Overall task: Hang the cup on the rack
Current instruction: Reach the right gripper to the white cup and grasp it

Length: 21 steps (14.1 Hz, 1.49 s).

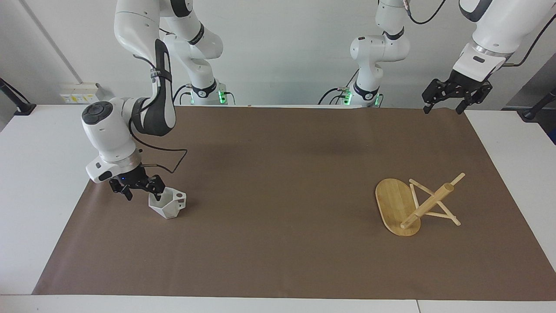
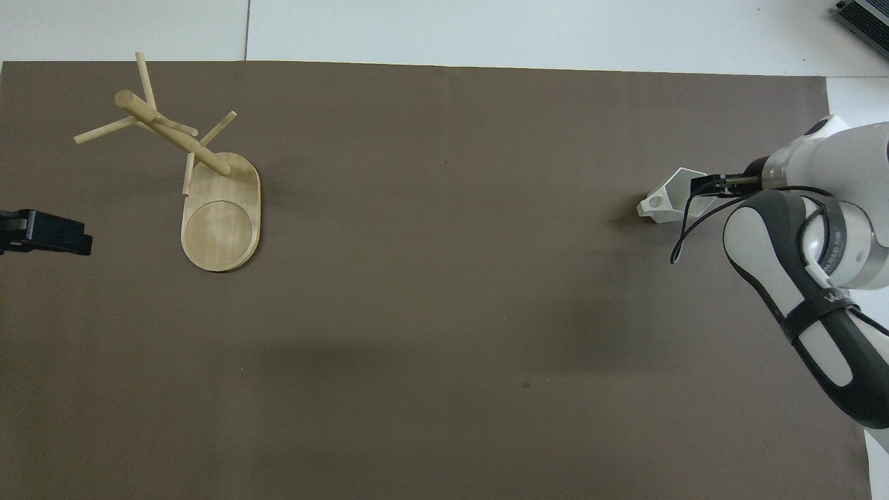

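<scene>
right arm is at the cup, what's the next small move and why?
Probably close the right gripper on the cup. Its fingers are open, one fingertip looks dipped inside the rim and the other outside, and the cup sits upright on the brown mat. The rack is far off, near the waiting left gripper, also open.

Bright even indoor light, soft faint shadows on the brown mat (image 1: 278, 243), sharp focus, no glare
</scene>
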Each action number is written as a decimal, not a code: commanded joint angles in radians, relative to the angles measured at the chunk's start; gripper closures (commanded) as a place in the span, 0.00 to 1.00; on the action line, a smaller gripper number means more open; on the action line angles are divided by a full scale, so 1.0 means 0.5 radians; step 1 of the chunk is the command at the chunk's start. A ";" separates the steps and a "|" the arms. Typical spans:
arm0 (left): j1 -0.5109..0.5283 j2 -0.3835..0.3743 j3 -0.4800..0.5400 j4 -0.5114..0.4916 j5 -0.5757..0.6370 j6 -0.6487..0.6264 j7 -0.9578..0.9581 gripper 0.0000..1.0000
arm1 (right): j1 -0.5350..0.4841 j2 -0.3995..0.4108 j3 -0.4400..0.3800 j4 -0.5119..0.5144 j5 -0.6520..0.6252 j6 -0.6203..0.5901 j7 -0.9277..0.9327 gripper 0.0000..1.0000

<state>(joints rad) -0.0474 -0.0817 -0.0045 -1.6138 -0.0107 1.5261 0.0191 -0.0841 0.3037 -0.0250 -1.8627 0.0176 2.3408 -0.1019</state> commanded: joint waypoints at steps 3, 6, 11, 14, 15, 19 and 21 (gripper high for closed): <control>0.009 -0.024 -0.003 -0.024 0.018 -0.006 0.029 0.00 | -0.007 0.000 0.053 -0.042 0.029 0.043 0.060 0.00; 0.009 -0.024 -0.003 -0.024 0.018 -0.003 0.002 0.00 | -0.007 0.000 0.053 -0.042 0.029 0.043 0.057 0.14; 0.015 -0.030 -0.003 -0.027 0.018 -0.012 0.011 0.00 | -0.016 0.003 0.053 -0.014 0.023 0.043 0.041 0.22; 0.000 -0.057 -0.006 -0.076 0.018 -0.021 -0.001 0.00 | -0.016 0.003 0.056 -0.008 0.023 0.040 0.044 0.38; 0.012 -0.057 -0.006 -0.080 0.018 -0.018 0.008 0.00 | -0.016 0.003 0.056 -0.011 0.023 0.043 0.044 0.43; 0.009 -0.057 -0.006 -0.077 0.018 -0.030 0.002 0.00 | -0.016 0.003 0.056 -0.008 0.023 0.043 0.050 0.65; 0.003 -0.060 -0.006 -0.080 0.018 -0.033 0.002 0.00 | -0.016 0.003 0.056 0.004 0.023 0.028 0.050 0.80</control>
<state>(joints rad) -0.0464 -0.0823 -0.0051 -1.6254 -0.0107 1.5179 0.0194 -0.0844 0.3074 -0.0046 -1.8631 0.0180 2.3422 -0.0850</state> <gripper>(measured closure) 0.000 0.731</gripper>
